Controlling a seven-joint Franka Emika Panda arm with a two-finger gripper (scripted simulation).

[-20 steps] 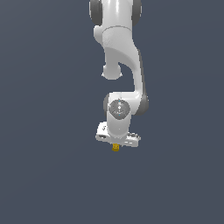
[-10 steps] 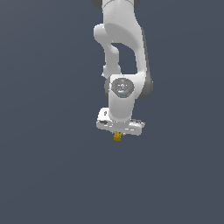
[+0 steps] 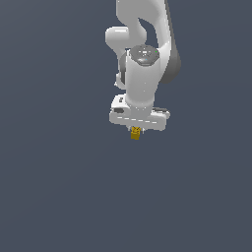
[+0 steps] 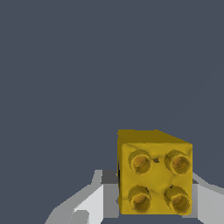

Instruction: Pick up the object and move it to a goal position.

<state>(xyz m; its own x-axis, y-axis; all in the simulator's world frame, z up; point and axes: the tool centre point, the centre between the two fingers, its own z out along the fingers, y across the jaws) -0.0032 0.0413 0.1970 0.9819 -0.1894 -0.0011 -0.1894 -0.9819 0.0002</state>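
Yellow object point(image 3: 135, 133) higher than before

Your object point(image 3: 135, 133): a mustard-yellow block.
You see four round studs on its face; it sits directly under the gripper point(image 3: 136, 129).

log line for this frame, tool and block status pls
phase: carry | tool: shut on yellow block | block: off the surface, four studs face wrist view

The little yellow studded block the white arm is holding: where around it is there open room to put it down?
Nearly everywhere. The small mustard-yellow studded block hangs pinched in the white gripper; the plain dark grey surface runs bare below it and to both sides in the exterior view. Only directly above, the white arm crowds.
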